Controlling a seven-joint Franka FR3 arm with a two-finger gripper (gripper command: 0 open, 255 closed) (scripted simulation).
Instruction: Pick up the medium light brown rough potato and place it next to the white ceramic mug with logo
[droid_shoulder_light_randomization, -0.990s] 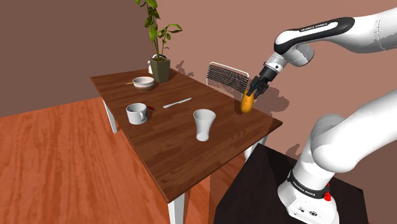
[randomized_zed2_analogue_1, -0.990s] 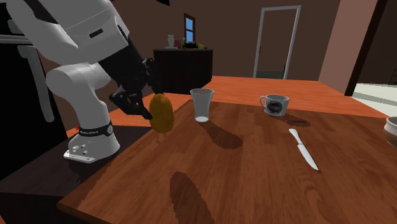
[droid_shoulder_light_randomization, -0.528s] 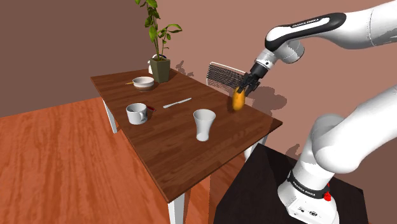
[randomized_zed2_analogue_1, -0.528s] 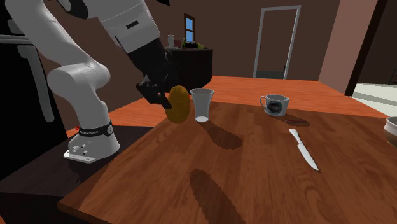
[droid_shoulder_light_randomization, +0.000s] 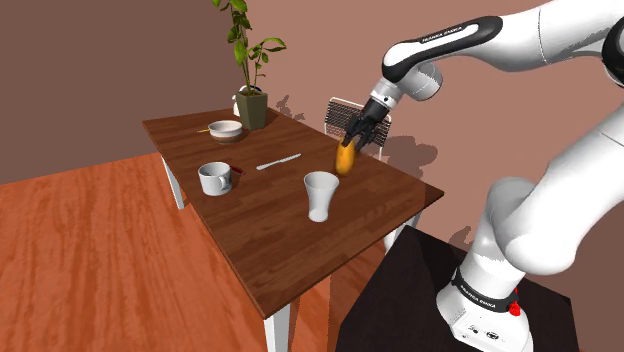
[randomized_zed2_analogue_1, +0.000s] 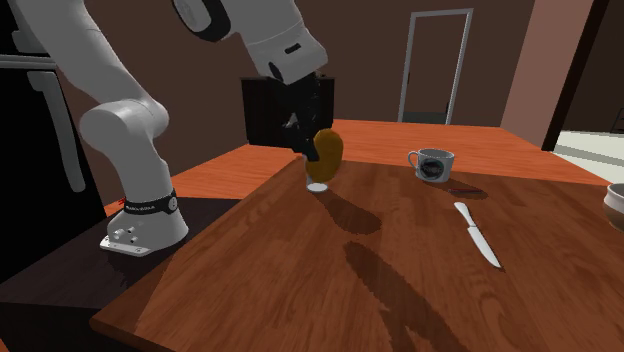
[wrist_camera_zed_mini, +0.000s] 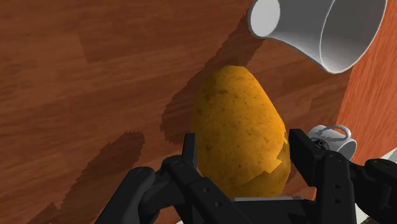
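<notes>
My gripper (droid_shoulder_light_randomization: 352, 143) is shut on the orange-brown potato (droid_shoulder_light_randomization: 346, 158) and holds it in the air above the wooden table (droid_shoulder_light_randomization: 260, 230), behind the plain white cup (droid_shoulder_light_randomization: 320, 195). The second exterior view has the potato (randomized_zed2_analogue_1: 327, 149) hanging in front of that cup (randomized_zed2_analogue_1: 318, 183), with the black gripper (randomized_zed2_analogue_1: 309, 141) clasping it. In the wrist view the potato (wrist_camera_zed_mini: 240, 132) sits between my two black fingers (wrist_camera_zed_mini: 304, 153). The white mug with a dark logo (randomized_zed2_analogue_1: 432, 164) stands farther along the table; the shoulder view puts this mug (droid_shoulder_light_randomization: 214, 178) near the table's left edge.
A knife (droid_shoulder_light_randomization: 278, 161) lies between the mug and the cup. A small bowl (droid_shoulder_light_randomization: 225, 130) and a potted plant (droid_shoulder_light_randomization: 250, 95) stand at the far end. A chair back (droid_shoulder_light_randomization: 350, 118) rises behind the table. My stand (droid_shoulder_light_randomization: 440, 300) is at the lower right.
The arm has carried the potato to the shoulder view's left, from over the table's right edge to behind the white cup. The grip has stayed shut.
</notes>
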